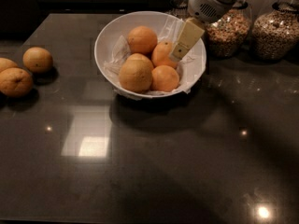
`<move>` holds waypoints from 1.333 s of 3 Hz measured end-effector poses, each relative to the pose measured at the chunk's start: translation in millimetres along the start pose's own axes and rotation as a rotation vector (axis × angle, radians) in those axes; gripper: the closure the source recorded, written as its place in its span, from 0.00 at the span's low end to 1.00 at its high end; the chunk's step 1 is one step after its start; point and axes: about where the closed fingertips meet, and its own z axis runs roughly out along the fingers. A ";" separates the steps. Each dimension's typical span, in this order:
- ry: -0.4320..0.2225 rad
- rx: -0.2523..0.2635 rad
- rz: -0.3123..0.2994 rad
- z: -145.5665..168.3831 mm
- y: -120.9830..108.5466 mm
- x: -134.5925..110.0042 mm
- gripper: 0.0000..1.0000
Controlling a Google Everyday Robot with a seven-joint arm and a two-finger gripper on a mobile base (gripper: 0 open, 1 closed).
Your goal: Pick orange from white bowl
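Observation:
The white bowl (106,40), lined with crumpled white paper, stands at the back middle of the dark table. It holds several oranges: a deep orange one at the back (142,39), one in the right middle (161,55), one at the front right (164,78), and a larger, paler one at the front left (135,75). My gripper (186,41), cream-coloured, reaches down from the upper right over the bowl's right side. Its tip is just above the right-middle orange and partly hides it.
Three duller oranges lie on the table at the left (37,59) (15,81) (3,63). Glass jars of grain (229,31) (275,34) stand behind the bowl at the right, close to my arm. The table's far edge runs just behind the bowl.

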 end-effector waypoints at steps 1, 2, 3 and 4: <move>-0.019 -0.013 0.089 12.7 -12.1 -13.7 0.00; -0.026 -0.018 0.133 16.9 -16.8 -19.2 0.00; -0.026 -0.018 0.133 16.9 -16.8 -19.2 0.00; -0.082 -0.029 0.168 23.2 -2.4 -34.4 0.00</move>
